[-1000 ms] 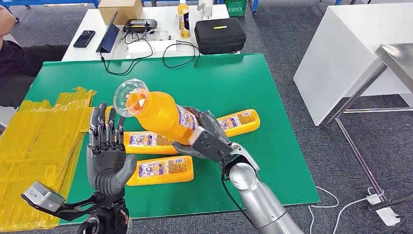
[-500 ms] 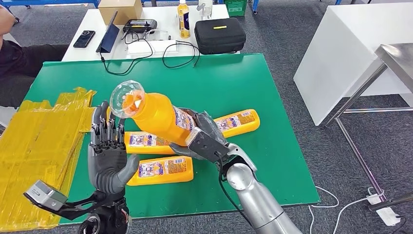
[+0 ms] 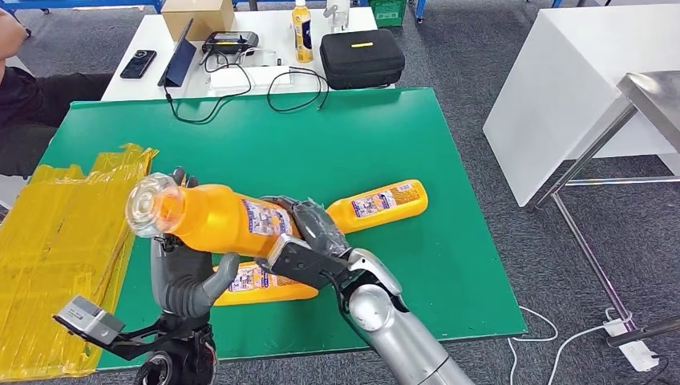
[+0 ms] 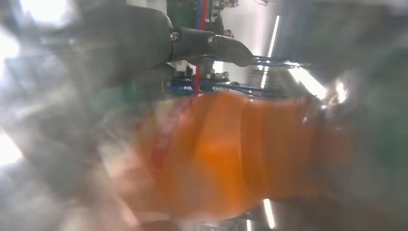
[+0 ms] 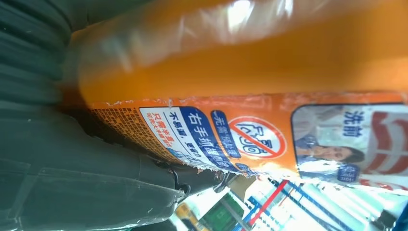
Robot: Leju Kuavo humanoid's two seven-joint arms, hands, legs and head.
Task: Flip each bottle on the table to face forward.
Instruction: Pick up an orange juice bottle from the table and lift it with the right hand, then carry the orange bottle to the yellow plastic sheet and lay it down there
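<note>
My right hand (image 3: pixel 309 245) grips an orange bottle (image 3: pixel 220 220) by its base end and holds it nearly level above the green table (image 3: pixel 361 136). Its clear cap (image 3: pixel 148 204) points left. In the right wrist view the bottle's label (image 5: pixel 250 137) lies against the fingers. My left hand (image 3: pixel 188 277) stands palm up just behind and below the bottle, fingers upright and thumb apart from it; in the left wrist view the bottle (image 4: pixel 231 154) is a close orange blur. A second bottle (image 3: pixel 377 202) and a third bottle (image 3: pixel 265 282) lie on the table.
Crumpled yellow plastic sheets (image 3: pixel 60 241) cover the table's left side. A white table behind carries a black case (image 3: pixel 361 56), a small bottle (image 3: pixel 302 32), a phone (image 3: pixel 138 64) and cables. A person (image 3: pixel 20 104) sits at far left. A white cabinet (image 3: pixel 561 88) stands right.
My right hand has swung the bottle left and down, from tilted up to nearly level, so its neck now crosses in front of my left hand's fingers. The left hand has barely moved.
</note>
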